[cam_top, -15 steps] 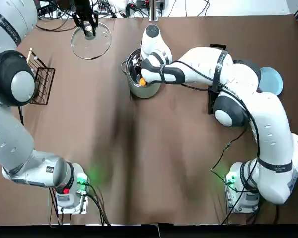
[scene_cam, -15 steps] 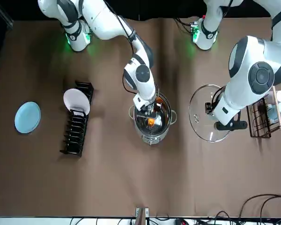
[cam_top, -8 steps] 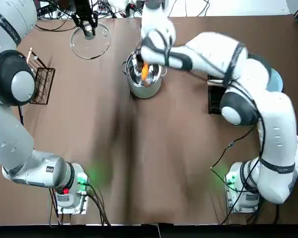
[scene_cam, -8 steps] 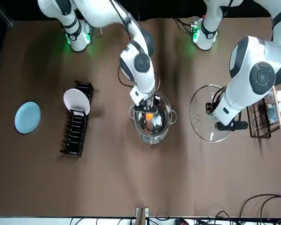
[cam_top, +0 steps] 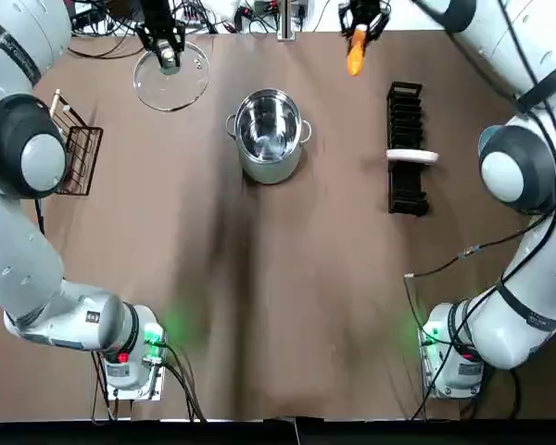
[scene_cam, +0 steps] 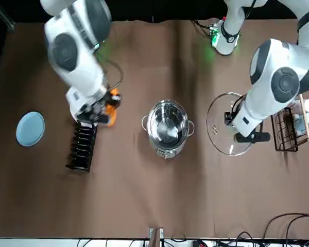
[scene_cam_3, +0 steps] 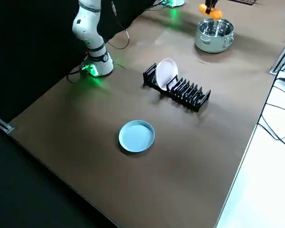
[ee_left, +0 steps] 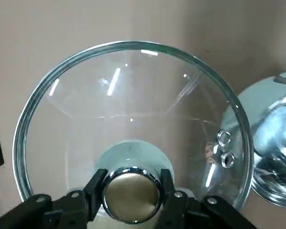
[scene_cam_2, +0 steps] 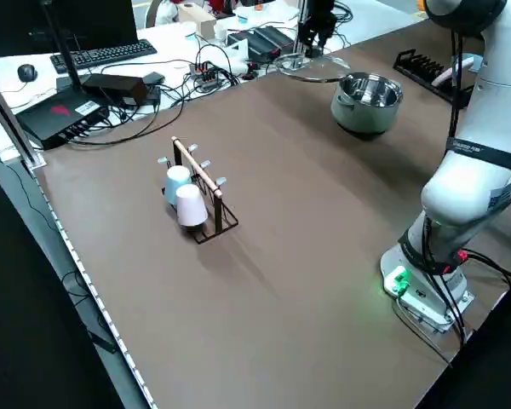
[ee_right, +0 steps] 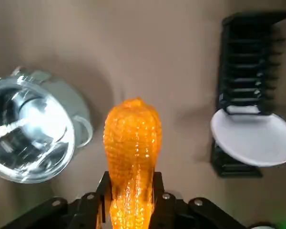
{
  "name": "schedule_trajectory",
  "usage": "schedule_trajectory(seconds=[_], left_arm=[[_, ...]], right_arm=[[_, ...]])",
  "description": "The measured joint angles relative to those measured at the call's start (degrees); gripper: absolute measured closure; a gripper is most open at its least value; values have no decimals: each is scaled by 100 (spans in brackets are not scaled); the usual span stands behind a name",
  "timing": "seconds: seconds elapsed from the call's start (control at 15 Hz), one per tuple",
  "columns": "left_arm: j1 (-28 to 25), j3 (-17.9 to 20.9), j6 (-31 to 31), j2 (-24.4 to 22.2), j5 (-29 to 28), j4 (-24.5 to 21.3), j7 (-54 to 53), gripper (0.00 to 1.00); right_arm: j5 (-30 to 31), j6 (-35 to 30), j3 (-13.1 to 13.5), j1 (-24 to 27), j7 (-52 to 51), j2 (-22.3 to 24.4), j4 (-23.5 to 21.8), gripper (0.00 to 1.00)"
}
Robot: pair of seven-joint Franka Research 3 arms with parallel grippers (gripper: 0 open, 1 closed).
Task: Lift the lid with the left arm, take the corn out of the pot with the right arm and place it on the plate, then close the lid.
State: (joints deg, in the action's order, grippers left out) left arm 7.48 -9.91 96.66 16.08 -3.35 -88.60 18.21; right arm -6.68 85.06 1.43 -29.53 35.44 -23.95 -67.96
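Observation:
My right gripper [cam_top: 359, 30] is shut on the orange corn [cam_top: 355, 53], holding it in the air between the steel pot [cam_top: 267, 167] and the dish rack. In the right wrist view the corn [ee_right: 132, 143] stands between the fingers, the pot [ee_right: 66, 157] to one side. The pot [scene_cam: 167, 150] stands open with no corn inside. My left gripper [cam_top: 167, 54] is shut on the knob of the glass lid [cam_top: 190, 88], held off to the pot's left. The knob [ee_left: 132, 192] sits between the fingers. A blue plate [scene_cam: 30, 128] lies at the far right.
A black dish rack [cam_top: 406, 120] holding a white plate [cam_top: 412, 156] stands between the pot and the blue plate [scene_cam_3: 137, 136]. A wire cup rack [cam_top: 74, 153] with cups [scene_cam_2: 186, 198] is at the left edge. Cables run along the far edge.
My right gripper has lifted the corn out of the pot and swung it up and to the right, toward the dish rack. The left gripper and the lid have stayed put.

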Motion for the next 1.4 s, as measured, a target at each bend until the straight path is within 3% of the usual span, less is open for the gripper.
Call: schedule_trajectory(seconds=[0.27, 0.4, 0.67, 1.07, 1.4], left_arm=[[623, -131, 59, 28, 25, -4, 756, 49], [1451, -155, 518, 202, 24, -19, 1709, 49], [2246, -142, 1463, 634, 19, -34, 2660, 49], [2251, -108, 1750, 977, 19, -33, 2767, 49], [2322, -122, 1897, 1086, 19, -33, 2770, 49]], right_arm=[[-1, 22, 3, 839, -1095, -36, -102, 63], [-2, 51, 9, 1513, -1716, -54, -161, 63], [1, 57, 21, 2461, -2984, -72, -525, 63], [321, 59, 28, 3589, -4034, 29, -1068, 63], [456, 710, 34, 4347, -5027, 392, -1918, 63]])
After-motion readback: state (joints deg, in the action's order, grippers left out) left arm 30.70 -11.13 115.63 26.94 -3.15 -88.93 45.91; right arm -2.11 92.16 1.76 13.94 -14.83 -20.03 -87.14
